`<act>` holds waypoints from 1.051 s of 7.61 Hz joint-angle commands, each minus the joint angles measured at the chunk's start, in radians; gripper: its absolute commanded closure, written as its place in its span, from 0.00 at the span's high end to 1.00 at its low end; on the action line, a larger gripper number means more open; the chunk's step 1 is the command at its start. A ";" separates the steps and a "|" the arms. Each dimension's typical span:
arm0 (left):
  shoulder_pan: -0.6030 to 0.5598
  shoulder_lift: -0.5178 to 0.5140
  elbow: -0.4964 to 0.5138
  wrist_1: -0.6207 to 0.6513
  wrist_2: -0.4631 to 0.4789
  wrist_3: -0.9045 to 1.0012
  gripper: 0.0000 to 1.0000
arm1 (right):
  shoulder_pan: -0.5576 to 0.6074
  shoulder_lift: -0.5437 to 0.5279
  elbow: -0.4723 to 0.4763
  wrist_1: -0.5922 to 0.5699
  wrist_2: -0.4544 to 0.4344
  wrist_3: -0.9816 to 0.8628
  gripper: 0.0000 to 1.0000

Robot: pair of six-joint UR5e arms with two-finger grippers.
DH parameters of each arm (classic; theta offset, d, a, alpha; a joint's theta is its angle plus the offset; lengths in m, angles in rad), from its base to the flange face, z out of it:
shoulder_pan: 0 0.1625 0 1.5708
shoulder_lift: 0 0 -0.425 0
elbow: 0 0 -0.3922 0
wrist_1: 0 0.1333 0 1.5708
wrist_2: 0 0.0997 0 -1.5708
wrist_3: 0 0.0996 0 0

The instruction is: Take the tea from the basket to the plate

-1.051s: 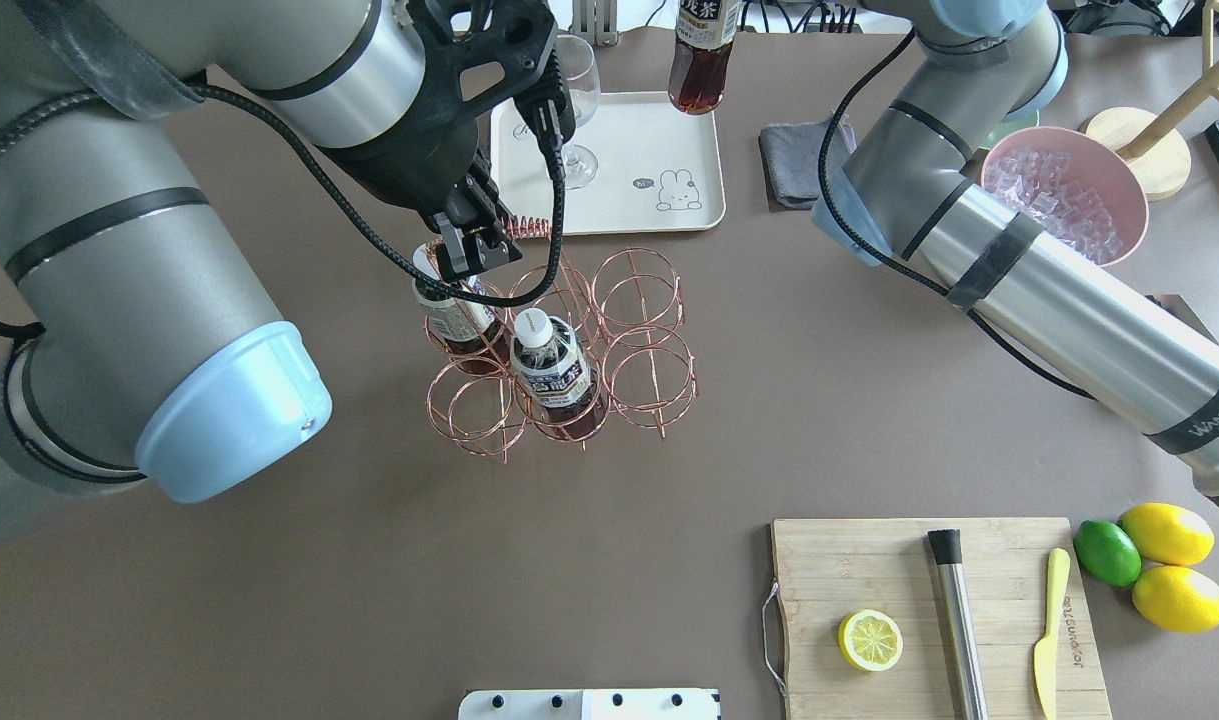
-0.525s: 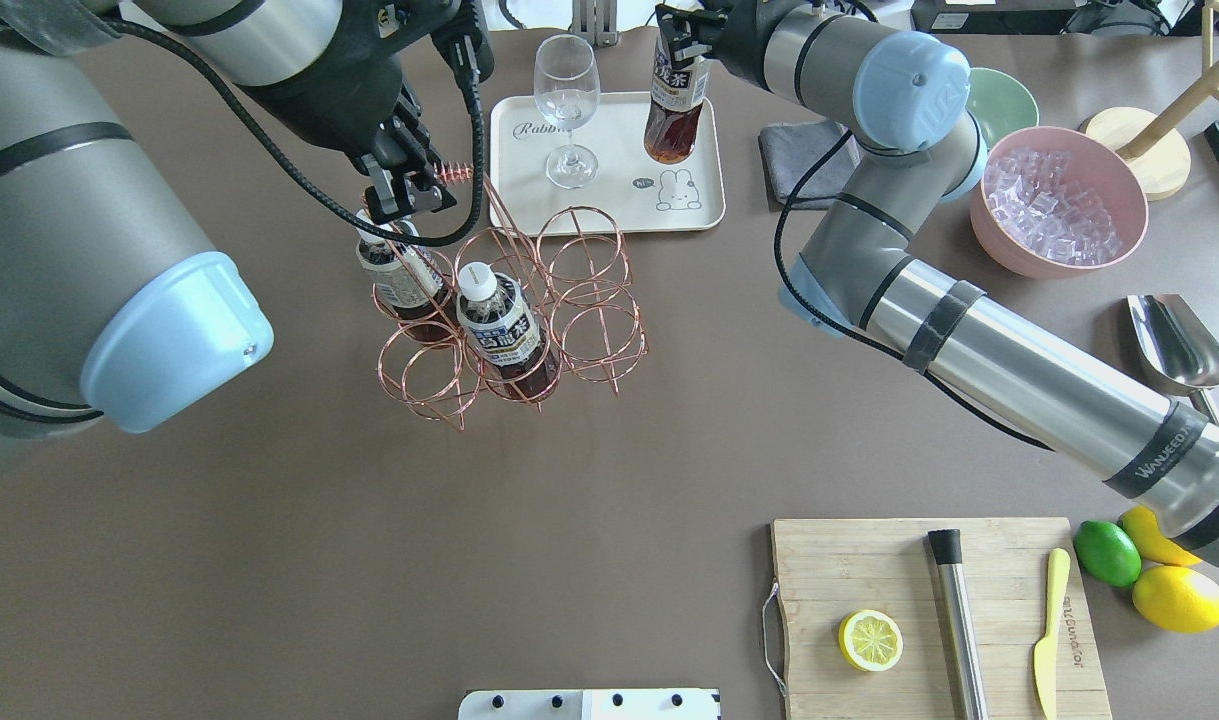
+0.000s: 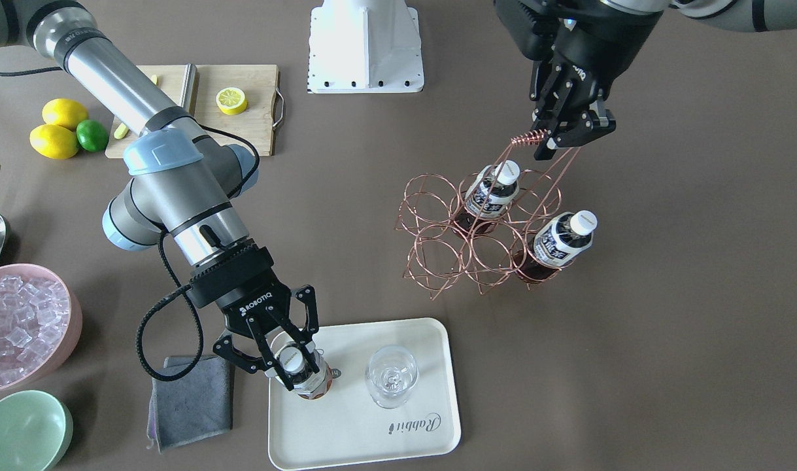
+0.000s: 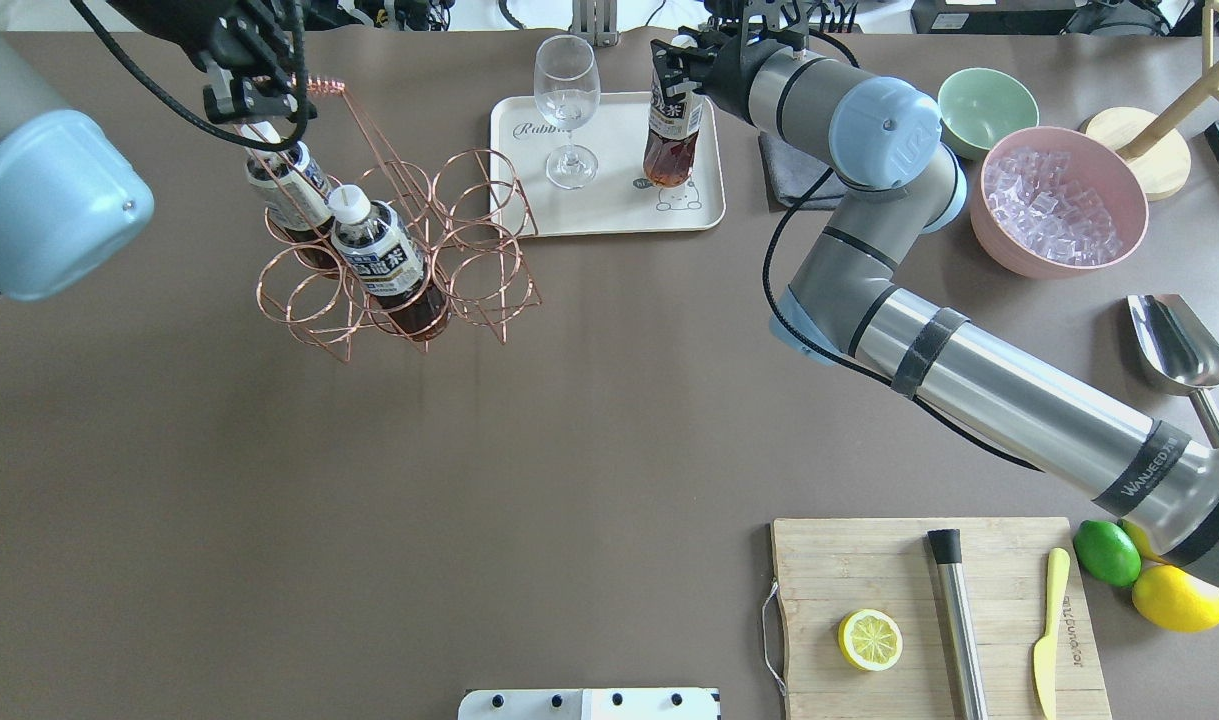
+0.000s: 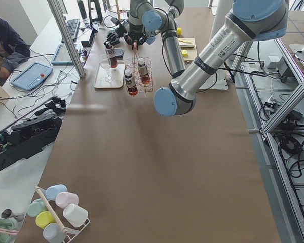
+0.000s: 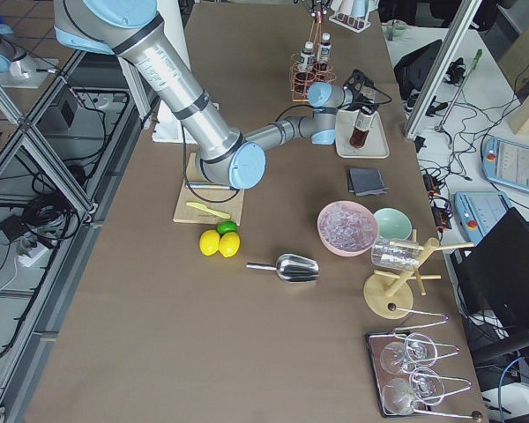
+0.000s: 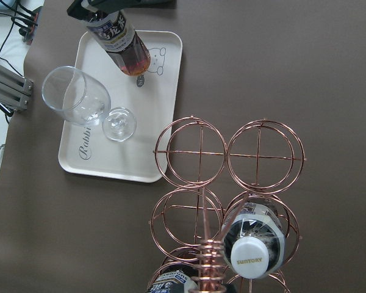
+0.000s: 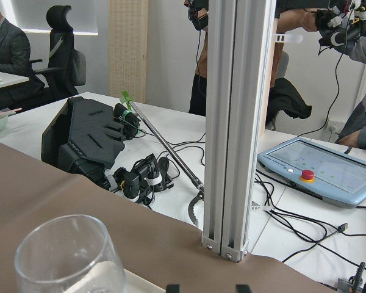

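Observation:
My right gripper (image 4: 677, 62) is shut on the neck of a tea bottle (image 4: 669, 140), whose base rests on the cream plate (image 4: 609, 205) near the bear drawing. The front view shows the same gripper (image 3: 288, 358), bottle (image 3: 301, 374) and plate (image 3: 352, 425). My left gripper (image 4: 259, 98) is shut on the coiled handle (image 4: 321, 86) of the copper basket (image 4: 474, 152), left of the plate. The basket holds two more tea bottles (image 4: 374, 255) (image 4: 289, 195). The left wrist view looks down on the basket (image 7: 192, 120) and plate (image 7: 91, 165).
A stemmed glass (image 4: 567, 100) stands on the plate's left part. A grey cloth (image 4: 794, 150), green bowl (image 4: 979, 105), pink ice bowl (image 4: 1059, 200) and metal scoop (image 4: 1174, 345) lie to the right. A cutting board (image 4: 939, 610) and citrus fruit sit front right.
My left gripper has moved the basket, held by its handle, leftward and farther back. My right gripper has brought the tea bottle down onto the plate.

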 commanded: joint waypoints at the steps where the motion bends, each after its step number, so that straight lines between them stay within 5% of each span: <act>1: -0.127 0.072 0.007 0.034 -0.044 0.181 0.00 | -0.001 -0.001 -0.001 0.000 -0.001 -0.004 0.00; 2: -0.169 0.092 0.021 0.034 -0.061 0.234 0.00 | -0.003 -0.001 -0.003 0.000 -0.003 -0.007 0.20; 3: -0.221 0.124 0.039 0.034 -0.087 0.309 0.00 | -0.003 -0.001 -0.003 0.000 -0.003 -0.028 0.62; 8: -0.433 0.224 0.231 0.027 -0.147 0.716 0.00 | -0.004 -0.001 -0.001 0.000 -0.003 -0.030 0.67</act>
